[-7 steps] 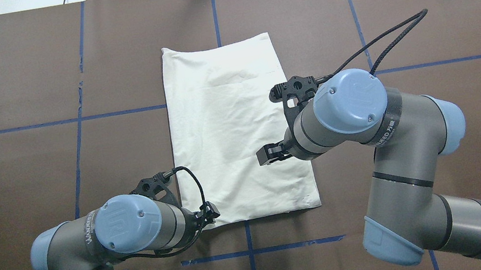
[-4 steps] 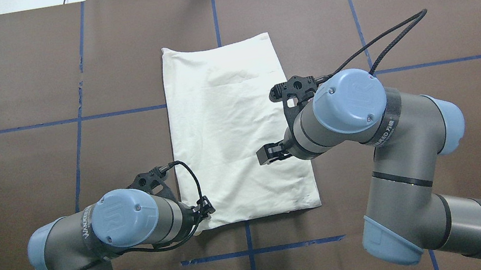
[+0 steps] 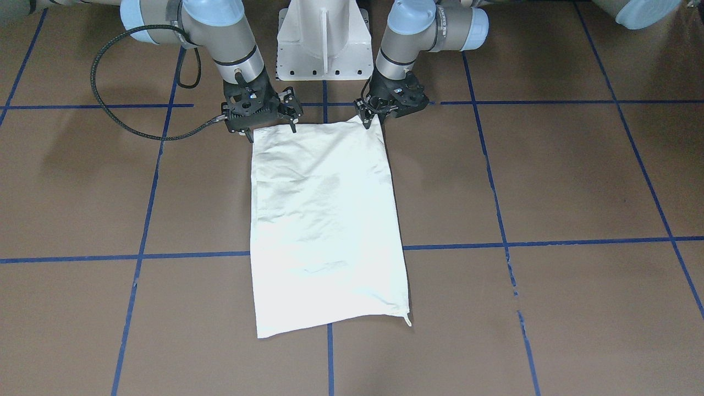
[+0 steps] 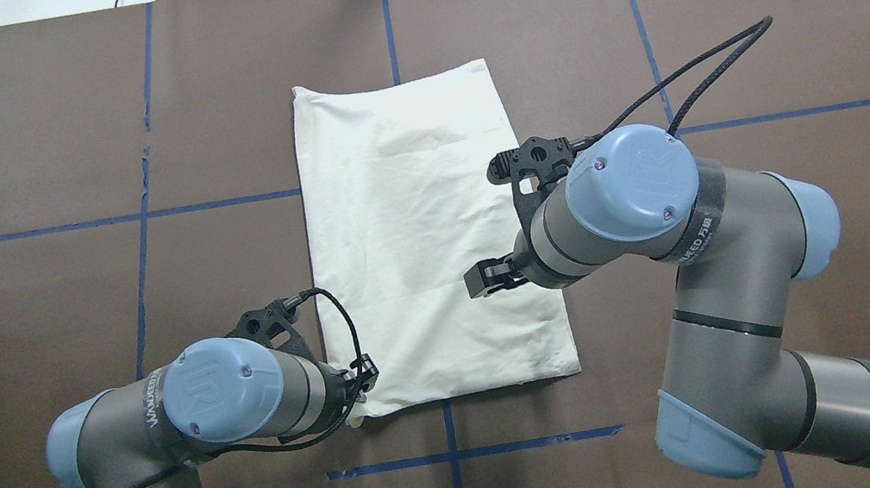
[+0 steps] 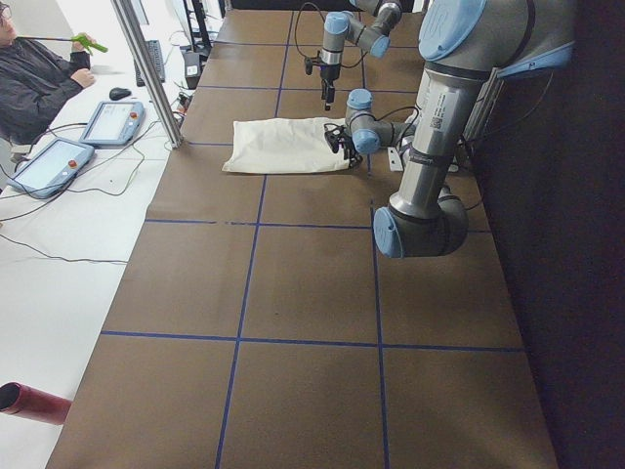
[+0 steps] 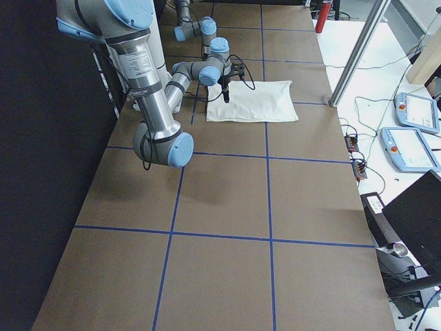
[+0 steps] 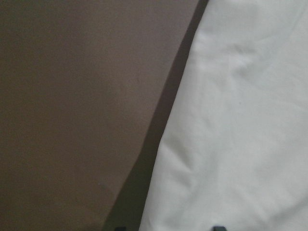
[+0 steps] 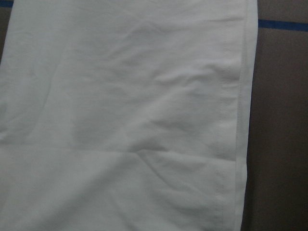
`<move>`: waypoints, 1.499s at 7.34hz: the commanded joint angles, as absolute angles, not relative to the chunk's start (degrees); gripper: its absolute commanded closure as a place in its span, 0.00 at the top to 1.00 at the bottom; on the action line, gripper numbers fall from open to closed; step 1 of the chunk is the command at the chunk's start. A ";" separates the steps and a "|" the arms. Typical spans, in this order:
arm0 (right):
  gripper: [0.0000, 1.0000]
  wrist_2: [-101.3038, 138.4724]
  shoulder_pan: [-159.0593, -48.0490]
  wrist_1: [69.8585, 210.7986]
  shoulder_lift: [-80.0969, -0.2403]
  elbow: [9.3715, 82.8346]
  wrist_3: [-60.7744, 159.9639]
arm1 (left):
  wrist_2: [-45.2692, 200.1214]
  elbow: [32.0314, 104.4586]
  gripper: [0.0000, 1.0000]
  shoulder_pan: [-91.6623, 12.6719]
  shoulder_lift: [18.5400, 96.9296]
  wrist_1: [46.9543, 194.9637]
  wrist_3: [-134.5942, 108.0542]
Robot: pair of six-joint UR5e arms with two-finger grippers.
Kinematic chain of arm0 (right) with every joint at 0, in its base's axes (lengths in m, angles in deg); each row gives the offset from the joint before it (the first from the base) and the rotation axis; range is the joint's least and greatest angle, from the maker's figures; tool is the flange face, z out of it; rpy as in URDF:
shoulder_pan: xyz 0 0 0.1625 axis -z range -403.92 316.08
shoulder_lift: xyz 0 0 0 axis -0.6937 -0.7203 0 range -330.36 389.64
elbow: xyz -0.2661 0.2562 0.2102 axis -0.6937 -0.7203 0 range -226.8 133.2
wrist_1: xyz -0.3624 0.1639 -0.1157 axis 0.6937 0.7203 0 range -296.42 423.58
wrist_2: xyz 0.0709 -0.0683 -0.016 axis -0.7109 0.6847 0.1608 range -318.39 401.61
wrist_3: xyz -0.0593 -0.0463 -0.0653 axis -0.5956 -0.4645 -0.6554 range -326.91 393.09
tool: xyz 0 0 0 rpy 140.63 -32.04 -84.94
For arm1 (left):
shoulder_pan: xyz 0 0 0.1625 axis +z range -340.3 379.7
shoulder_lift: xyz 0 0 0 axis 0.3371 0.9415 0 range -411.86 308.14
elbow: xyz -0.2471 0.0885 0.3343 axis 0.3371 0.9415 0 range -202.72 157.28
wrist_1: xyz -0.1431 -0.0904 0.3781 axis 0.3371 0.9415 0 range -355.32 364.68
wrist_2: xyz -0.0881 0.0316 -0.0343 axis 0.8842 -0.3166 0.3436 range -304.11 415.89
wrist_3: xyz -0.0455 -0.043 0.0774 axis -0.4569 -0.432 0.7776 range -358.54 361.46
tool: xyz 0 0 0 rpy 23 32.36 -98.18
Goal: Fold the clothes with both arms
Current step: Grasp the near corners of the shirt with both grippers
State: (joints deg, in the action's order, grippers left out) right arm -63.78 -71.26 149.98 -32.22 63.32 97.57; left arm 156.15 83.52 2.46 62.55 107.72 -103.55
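Note:
The shirt (image 4: 415, 230) lies folded into a long rectangle, plain cream side up; its print is hidden. It also shows in the front view (image 3: 324, 220). My left gripper (image 3: 375, 115) is low at the shirt's near-left corner. In the left wrist view two fingertips (image 7: 219, 228) stand apart at the bottom edge, close over the shirt's edge (image 7: 240, 120), so it is open. My right gripper (image 3: 270, 131) hovers open and empty above the shirt's right side. It shows raised in the exterior left view (image 5: 325, 96). The right wrist view shows mostly the cloth and its hem (image 8: 120, 120).
The brown table cover (image 4: 63, 320) carries a grid of blue tape lines. The white pedestal base (image 3: 322, 38) stands at the robot's edge. Beyond the far edge stand a metal post (image 5: 146, 68), teach pendants (image 5: 59, 161) and a seated person (image 5: 34, 73).
My left arm has shifted a little to the left and its gripper has closed in on the shirt's near-left corner. The right arm and the shirt have not moved.

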 commanded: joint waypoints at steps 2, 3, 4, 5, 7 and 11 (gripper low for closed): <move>1.00 -63.77 -71.17 149.89 -32.15 63.41 99.36 | 156.26 84.23 0.00 2.74 62.05 107.69 -102.09; 1.00 -63.77 -70.99 149.89 -32.32 63.32 101.02 | 156.52 84.85 0.00 2.91 62.13 107.69 -101.47; 1.00 -63.69 -69.08 149.89 -32.50 63.06 108.60 | 156.79 85.46 0.00 2.91 62.22 107.60 -101.37; 1.00 -62.38 -65.84 149.80 -32.85 62.71 120.34 | 156.79 85.64 0.00 3.00 62.31 107.69 -101.37; 1.00 -55.98 -61.52 146.05 -34.95 62.97 133.67 | 156.70 85.64 0.00 2.91 62.40 107.77 -100.67; 1.00 -51.20 -58.51 146.20 -35.13 59.02 140.75 | 156.70 85.38 0.00 3.00 62.49 108.04 -100.58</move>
State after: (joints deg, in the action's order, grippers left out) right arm -51.47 -58.72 145.88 -34.91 59.91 139.46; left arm 156.70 85.44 3.00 62.47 107.93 -100.64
